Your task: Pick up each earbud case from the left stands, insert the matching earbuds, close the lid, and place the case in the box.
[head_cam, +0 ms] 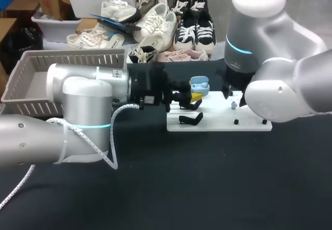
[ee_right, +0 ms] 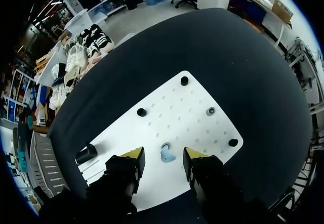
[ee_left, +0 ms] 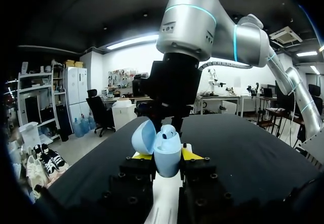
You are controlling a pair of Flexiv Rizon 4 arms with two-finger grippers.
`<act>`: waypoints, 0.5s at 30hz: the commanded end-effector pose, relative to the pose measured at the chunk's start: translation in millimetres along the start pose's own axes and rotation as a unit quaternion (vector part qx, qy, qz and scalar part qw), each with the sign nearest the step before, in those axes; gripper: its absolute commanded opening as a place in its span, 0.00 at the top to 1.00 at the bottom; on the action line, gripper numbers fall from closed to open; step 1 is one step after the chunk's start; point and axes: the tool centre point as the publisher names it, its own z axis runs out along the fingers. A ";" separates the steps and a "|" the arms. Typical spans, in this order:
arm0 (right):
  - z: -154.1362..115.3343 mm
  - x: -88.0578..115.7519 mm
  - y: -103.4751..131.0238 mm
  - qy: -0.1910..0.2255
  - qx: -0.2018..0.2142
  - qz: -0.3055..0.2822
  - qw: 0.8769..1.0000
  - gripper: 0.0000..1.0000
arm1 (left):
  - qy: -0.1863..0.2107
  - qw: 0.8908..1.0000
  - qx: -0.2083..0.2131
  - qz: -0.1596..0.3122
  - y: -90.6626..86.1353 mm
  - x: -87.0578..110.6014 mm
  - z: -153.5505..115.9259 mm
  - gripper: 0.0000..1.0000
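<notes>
A light blue earbud case (ee_left: 167, 155) stands upright with its lid swung open, and my left gripper (ee_left: 166, 157) is shut on it from both sides. In the head view the same case (head_cam: 198, 85) hangs over the left end of the white board (head_cam: 218, 122). One earbud seems to sit in the case. A second blue earbud (ee_right: 166, 154) lies on the white board (ee_right: 172, 118), and my right gripper (ee_right: 163, 155) hovers open above it, a yellow tip on either side without touching. From overhead that earbud (head_cam: 234, 105) shows just beside my right arm's wrist.
A black stand (head_cam: 191, 119) sits on the board's left part, seen also as the stand (ee_right: 86, 153) in the right wrist view. Several black pegs (ee_right: 184, 80) stick up from the board. A grey basket (head_cam: 31, 79) stands at the table's far left.
</notes>
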 end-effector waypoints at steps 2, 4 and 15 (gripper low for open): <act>0.3 3.3 1.2 -0.004 0.000 0.001 1.000 0.53 | 0.001 1.000 -0.014 0.003 -7.0 -0.6 -9.5 1.00; 0.3 3.7 1.3 -0.005 0.000 0.001 1.000 0.53 | 0.002 1.000 -0.016 0.003 -6.7 -0.2 -11.1 1.00; 4.4 8.3 4.4 -0.004 0.004 -0.002 1.000 0.53 | 0.001 1.000 -0.022 0.000 -8.1 3.3 -15.4 1.00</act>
